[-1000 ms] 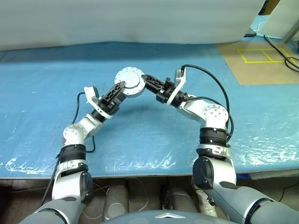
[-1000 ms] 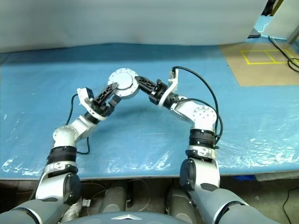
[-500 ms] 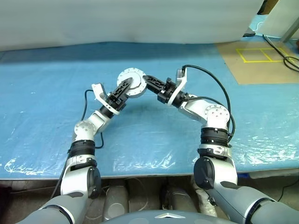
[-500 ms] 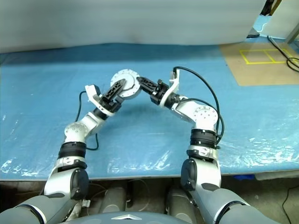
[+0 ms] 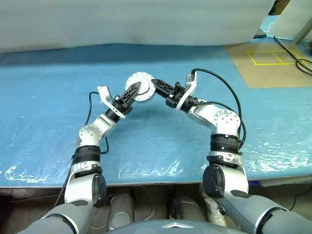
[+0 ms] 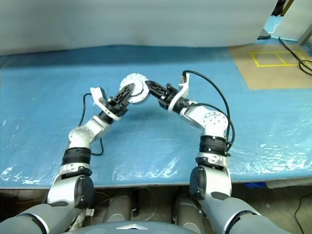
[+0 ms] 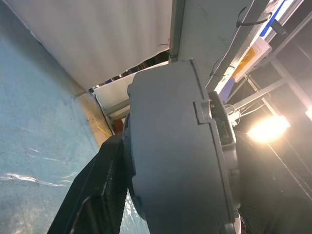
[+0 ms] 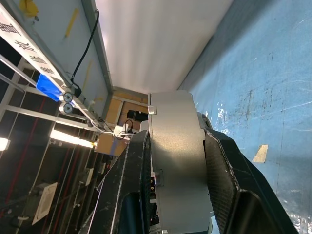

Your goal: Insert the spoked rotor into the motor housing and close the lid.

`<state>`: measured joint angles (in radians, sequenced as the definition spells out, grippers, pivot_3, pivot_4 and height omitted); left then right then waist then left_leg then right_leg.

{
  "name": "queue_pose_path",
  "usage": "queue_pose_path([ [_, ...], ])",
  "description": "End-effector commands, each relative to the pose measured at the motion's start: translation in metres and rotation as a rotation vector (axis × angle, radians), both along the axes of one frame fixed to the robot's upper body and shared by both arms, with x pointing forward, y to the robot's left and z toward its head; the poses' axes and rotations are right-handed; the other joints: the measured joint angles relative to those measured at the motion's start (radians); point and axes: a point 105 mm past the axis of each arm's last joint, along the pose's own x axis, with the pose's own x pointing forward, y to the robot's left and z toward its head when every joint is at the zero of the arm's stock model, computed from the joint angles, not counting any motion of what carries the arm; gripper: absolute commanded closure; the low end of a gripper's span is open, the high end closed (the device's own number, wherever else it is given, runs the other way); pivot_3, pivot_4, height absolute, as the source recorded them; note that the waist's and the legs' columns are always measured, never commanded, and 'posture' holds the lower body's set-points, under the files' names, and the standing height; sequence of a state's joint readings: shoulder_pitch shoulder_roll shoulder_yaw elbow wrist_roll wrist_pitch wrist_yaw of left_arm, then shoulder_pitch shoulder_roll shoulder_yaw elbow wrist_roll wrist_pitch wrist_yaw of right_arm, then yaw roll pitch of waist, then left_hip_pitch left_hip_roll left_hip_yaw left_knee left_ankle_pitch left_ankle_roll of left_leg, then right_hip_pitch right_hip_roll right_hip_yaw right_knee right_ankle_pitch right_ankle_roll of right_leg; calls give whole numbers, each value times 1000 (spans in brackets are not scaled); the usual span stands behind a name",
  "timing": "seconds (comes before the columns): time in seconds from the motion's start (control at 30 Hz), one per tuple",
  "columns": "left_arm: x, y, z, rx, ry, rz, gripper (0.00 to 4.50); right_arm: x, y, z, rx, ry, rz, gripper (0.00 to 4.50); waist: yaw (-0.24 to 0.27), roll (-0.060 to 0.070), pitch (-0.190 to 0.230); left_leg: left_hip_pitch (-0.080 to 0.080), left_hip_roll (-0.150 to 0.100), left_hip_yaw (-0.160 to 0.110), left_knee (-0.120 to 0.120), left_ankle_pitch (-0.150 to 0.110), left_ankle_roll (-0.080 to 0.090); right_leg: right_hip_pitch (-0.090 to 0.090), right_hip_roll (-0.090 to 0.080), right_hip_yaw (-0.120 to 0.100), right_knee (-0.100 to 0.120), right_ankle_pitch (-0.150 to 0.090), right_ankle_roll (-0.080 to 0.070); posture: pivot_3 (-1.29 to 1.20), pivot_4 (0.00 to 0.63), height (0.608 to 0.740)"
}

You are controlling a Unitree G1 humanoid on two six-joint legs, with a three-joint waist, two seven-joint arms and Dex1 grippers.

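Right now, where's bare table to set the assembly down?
Bare blue table left of the left gripper, and between the right gripper and the brown board. Crowded mid-table, where both grippers meet at the motor housing.

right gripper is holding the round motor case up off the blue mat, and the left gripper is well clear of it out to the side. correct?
Not quite. The right gripper does hold the round motor case above the blue mat, but the left gripper is not clear: the left eye view shows its fingers at the case's opposite edge.

I seem to work in a workshop: blue plastic sheet [image 5: 44, 102] over my tabletop, yellow-taped brown board, metal racking [image 8: 73, 92].
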<state>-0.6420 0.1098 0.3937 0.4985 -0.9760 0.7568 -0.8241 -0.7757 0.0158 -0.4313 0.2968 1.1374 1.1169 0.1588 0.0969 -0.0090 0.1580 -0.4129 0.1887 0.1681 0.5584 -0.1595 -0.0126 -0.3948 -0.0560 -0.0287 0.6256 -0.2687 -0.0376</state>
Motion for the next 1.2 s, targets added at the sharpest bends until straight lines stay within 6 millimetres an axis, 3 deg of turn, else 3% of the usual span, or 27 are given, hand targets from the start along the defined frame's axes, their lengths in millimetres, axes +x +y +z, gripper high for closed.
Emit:
queue_pose_path([
  [0.03,-6,-1,15,-28,-58,-28,1833,-9,14,24,63,-78,65,3300,0,0,0,0,0,0,0,0,0,0,0,0,0,0,0,0,150,740],
  [0.53,6,-2,18,10,-37,58,1875,-4,14,24,27,-115,2,3300,1,0,0,0,0,0,0,0,0,0,0,0,0,0,0,0,150,740],
  [0.57,7,0,20,7,-43,69,1875,-5,14,25,33,-118,7,2960,0,0,0,0,0,0,0,0,0,0,0,0,0,0,0,0,150,740],
  [0.67,16,10,30,-11,-72,145,1875,-6,17,20,27,-79,44,2067,1,0,0,0,0,0,1,0,0,0,0,0,0,0,0,0,150,740],
  [0.83,21,21,45,-4,-130,216,1875,-5,16,18,17,-74,38,2067,-1,0,0,0,0,-1,1,0,0,0,0,0,0,0,0,0,150,740],
  [1.0,24,30,44,24,-132,293,1875,-5,17,17,11,-76,40,2067,1,0,0,-1,0,-1,1,0,0,0,0,-1,0,0,0,0,150,740],
  [1.2,28,72,36,52,-102,493,1875,-5,16,16,6,-73,34,2067,-2,0,0,-2,0,-3,2,0,0,0,0,-2,0,0,0,0,150,740],
])
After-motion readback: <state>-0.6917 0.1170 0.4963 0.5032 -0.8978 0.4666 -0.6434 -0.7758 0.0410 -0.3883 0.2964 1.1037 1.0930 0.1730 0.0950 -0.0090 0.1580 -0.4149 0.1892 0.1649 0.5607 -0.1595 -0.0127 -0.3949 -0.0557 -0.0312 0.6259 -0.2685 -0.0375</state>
